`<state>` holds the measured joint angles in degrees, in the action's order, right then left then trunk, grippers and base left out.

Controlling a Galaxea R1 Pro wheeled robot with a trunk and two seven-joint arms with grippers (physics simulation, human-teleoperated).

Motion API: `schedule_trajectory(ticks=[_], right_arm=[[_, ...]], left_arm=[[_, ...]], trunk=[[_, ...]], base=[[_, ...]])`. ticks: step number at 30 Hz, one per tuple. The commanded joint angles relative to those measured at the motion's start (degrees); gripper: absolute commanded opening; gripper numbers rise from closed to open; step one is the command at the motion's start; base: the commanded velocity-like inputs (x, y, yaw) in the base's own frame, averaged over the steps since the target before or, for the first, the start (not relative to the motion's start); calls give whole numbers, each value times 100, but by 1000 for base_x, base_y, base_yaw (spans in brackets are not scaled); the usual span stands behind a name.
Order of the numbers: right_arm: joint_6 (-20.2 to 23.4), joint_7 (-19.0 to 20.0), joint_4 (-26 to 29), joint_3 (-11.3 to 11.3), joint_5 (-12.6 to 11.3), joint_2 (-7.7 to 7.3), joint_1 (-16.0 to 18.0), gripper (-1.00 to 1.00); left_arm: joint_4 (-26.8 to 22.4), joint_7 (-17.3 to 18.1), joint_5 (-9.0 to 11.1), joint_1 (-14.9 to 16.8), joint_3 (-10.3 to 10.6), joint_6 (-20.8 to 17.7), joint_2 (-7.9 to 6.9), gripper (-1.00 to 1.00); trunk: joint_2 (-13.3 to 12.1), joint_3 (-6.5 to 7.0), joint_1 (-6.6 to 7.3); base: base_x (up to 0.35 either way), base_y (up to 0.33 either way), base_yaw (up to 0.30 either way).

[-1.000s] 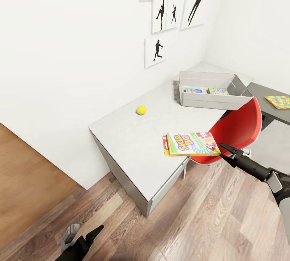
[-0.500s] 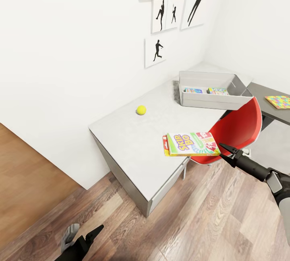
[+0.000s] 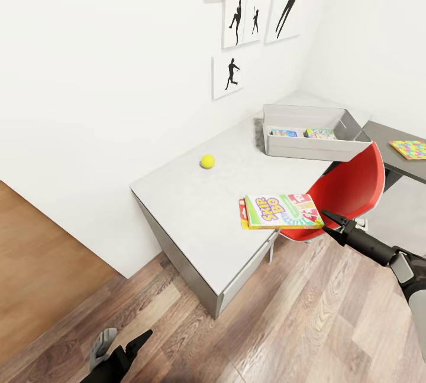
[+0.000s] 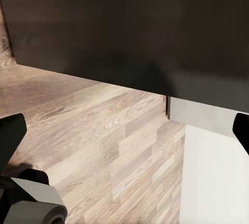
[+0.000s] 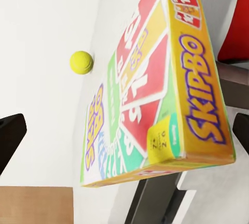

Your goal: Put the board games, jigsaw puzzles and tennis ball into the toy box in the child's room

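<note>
The white-green-red Skip-Bo board game [image 3: 283, 211] lies flat at the table's [image 3: 195, 205] front edge, one end jutting over the red chair. My right gripper [image 3: 326, 221] is open just off that end, not touching it. In the right wrist view the box [image 5: 155, 94] lies ahead of the open gripper [image 5: 124, 136], with the tennis ball [image 5: 81, 62] beyond. The tennis ball [image 3: 207, 161] rests on the table near the wall. The toy box [image 3: 302, 148] stands at the table's corner, holding a small blue game [image 3: 284, 132] and a green-edged one [image 3: 321, 133]. One jigsaw puzzle [image 3: 409, 149] lies on the dark section. My left gripper [image 3: 127, 350] hangs open low over the floor.
A red chair [image 3: 352, 191] is tucked under the table just beside my right arm. Black silhouette pictures [image 3: 236, 19] hang on the white wall. The left wrist view shows wood-plank floor [image 4: 104, 141] beneath the open left gripper [image 4: 124, 130] and a dark panel.
</note>
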<state>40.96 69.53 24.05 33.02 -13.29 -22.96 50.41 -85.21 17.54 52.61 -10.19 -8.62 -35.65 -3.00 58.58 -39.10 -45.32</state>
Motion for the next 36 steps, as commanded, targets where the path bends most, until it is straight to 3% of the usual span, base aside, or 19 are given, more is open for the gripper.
schedule_trajectory(ticks=[1,36], right_arm=[[39,9,-5,13,-7,2,4,100],[-35,-330,-128,19,-24,-6,6,100]], left_arm=[[-4,3,28,0,-8,-39,1,100],[-4,3,27,0,-6,-39,1,100]], trunk=[[3,-3,-1],[3,-3,-1]], base=[[0,0,0],[0,0,0]])
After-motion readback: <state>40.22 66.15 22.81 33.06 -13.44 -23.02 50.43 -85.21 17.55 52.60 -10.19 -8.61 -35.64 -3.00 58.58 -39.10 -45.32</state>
